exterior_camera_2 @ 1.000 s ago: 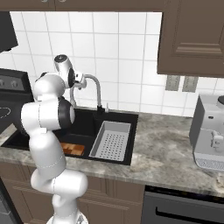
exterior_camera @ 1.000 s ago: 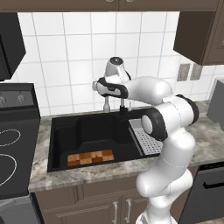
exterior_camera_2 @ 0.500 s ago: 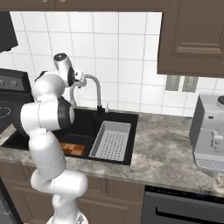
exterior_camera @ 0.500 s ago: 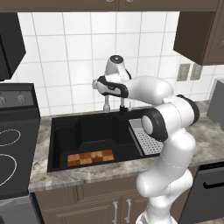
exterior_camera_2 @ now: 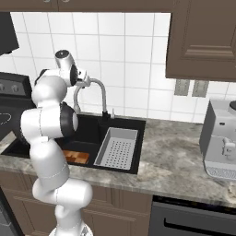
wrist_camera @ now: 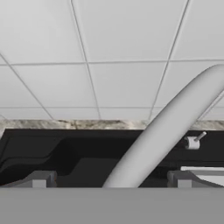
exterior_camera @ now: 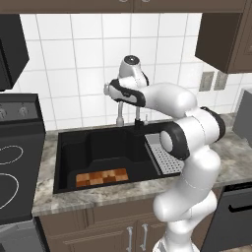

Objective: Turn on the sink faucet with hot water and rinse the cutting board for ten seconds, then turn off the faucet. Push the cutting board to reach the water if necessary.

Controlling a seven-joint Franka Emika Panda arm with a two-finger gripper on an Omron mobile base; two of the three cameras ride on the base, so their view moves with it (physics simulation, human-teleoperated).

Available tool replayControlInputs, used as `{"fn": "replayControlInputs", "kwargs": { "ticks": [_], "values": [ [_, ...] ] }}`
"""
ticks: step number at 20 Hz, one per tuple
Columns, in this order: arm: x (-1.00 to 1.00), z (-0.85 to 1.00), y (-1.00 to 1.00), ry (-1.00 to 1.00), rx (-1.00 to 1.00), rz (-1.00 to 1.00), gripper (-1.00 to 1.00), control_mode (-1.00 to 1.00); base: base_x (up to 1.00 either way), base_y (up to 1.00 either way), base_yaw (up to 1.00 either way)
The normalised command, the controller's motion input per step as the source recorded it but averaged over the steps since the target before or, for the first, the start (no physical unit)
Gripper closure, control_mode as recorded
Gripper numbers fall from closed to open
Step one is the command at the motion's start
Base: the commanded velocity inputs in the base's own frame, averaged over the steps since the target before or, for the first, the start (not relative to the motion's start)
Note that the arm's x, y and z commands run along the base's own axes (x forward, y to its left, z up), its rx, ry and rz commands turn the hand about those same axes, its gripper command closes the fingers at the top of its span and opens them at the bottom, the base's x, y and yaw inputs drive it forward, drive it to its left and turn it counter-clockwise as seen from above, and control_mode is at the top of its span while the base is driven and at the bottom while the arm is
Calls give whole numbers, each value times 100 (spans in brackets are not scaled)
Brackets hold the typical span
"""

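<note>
A white robot arm reaches over the far edge of a matte black sink [exterior_camera: 98, 147] set in a speckled stone counter [exterior_camera_2: 175, 156], its gripper [wrist_camera: 111, 179] held up beside the arch of the grey gooseneck faucet [exterior_camera_2: 99, 94]. In the hand view the two dark fingertips [wrist_camera: 41, 179] stand wide apart, open, with the faucet's spout [wrist_camera: 166, 131] passing between them, and nothing is clamped; whether either tip touches the spout cannot be told. The faucet's small lever handle [wrist_camera: 194, 141] juts up to the right of the spout at the sink's far rim, apart from the fingers. The checkered wooden cutting board [exterior_camera: 102, 177] lies flat on the basin floor against the near wall, toward the left half of the sink, well apart from the spout's mouth [exterior_camera: 119, 120], which hangs over the far side. A grey perforated tray [exterior_camera_2: 116, 148] sits in the right part of the basin. To the left of the sink is a black stove top [exterior_camera: 15, 167]; on the counter at far right stands a grey coffee machine [exterior_camera_2: 221, 140]. White tiles [exterior_camera: 83, 64] cover the far wall.
</note>
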Motion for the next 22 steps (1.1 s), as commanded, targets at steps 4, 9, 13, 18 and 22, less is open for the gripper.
{"fn": "replayControlInputs", "kwargs": {
  "ticks": [4, 9, 13, 18, 22],
  "values": [
    [-17, 18, -17, 0, 0, 0, -100, -100, 0, 0, 0],
    [-19, 23, -21, 0, 0, 0, -100, -100, 0, 0, 0],
    [-24, 23, -24, 0, 0, 0, -100, -100, 0, 0, 0],
    [-31, 20, -24, 0, 0, 0, -100, -100, 0, 0, 0],
    [-35, 10, -26, -2, 0, 0, -100, -100, 0, 0, 0]
  ]
}}
